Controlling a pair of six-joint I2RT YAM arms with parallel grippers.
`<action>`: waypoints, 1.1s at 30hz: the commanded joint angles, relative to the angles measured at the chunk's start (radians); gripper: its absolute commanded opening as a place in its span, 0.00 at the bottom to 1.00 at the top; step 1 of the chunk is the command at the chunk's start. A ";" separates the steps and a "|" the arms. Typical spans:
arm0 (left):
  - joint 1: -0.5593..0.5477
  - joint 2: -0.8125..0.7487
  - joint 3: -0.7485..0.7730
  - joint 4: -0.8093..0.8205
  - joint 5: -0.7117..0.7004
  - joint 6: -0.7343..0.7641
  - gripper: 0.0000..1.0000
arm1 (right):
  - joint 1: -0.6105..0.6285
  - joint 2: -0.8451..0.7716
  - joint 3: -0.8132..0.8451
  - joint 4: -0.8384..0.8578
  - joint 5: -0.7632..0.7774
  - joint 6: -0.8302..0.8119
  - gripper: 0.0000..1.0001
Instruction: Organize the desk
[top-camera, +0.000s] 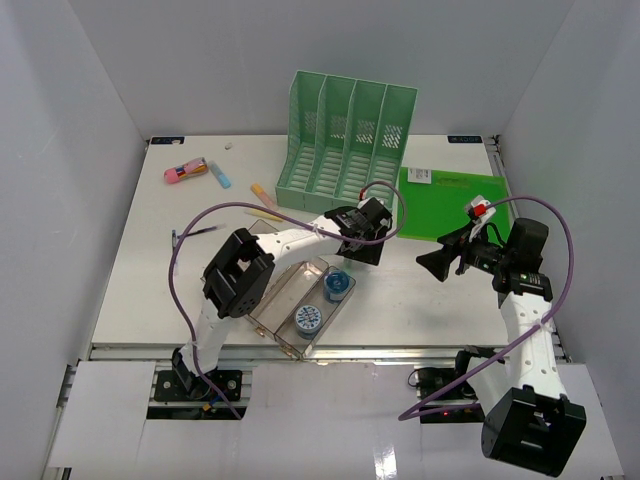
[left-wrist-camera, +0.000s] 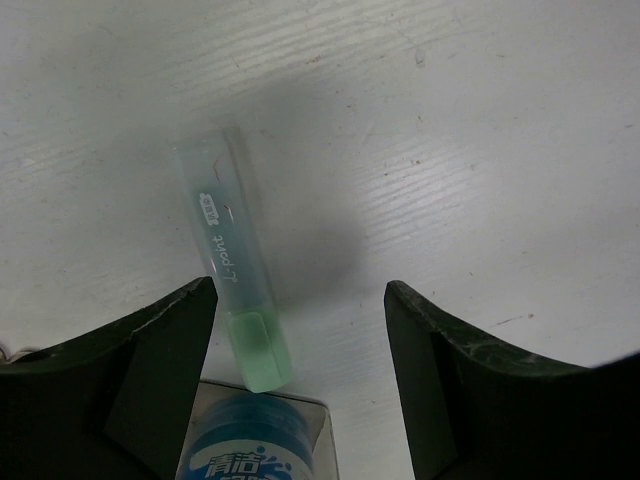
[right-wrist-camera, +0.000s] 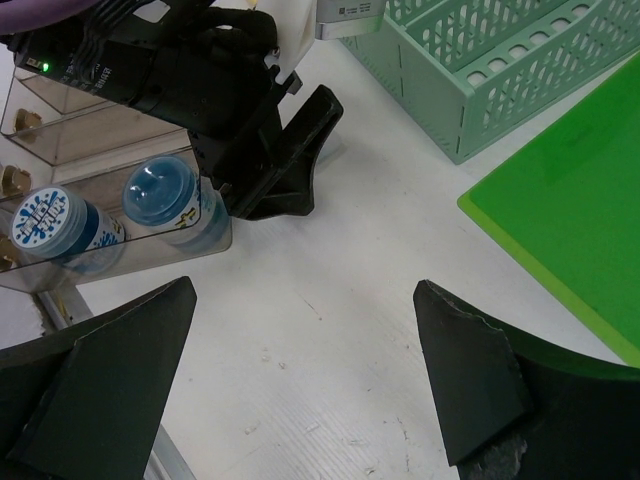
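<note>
White worktop (top-camera: 150, 290): flat, scuffed, boxed in by grey-white walls, metal rail along the near edge, open at the front. Green slotted rack (top-camera: 345, 140) at the back, flat green sheet (top-camera: 450, 205) beside it. Clear tray (top-camera: 283, 300) holds two blue-capped jars (top-camera: 309, 318). Left tool (left-wrist-camera: 300, 290) spread wide, empty, over a pale green marker (left-wrist-camera: 232, 262). Right tool (right-wrist-camera: 305, 290) fully spread, empty.

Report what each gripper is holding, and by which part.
Nothing is held. The left gripper hangs, jaws open, over a pale green translucent highlighter lying on the white desk; the right gripper is open over bare desk.
</note>
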 joint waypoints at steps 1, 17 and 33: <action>0.004 -0.018 0.015 -0.027 -0.067 0.013 0.78 | -0.003 0.001 0.006 0.027 -0.024 0.008 0.96; 0.041 0.034 -0.003 -0.021 -0.005 0.021 0.51 | -0.007 0.009 0.003 0.027 -0.013 0.006 0.96; 0.041 -0.164 -0.005 0.041 0.011 0.103 0.08 | -0.019 0.007 0.003 0.025 -0.018 0.006 0.96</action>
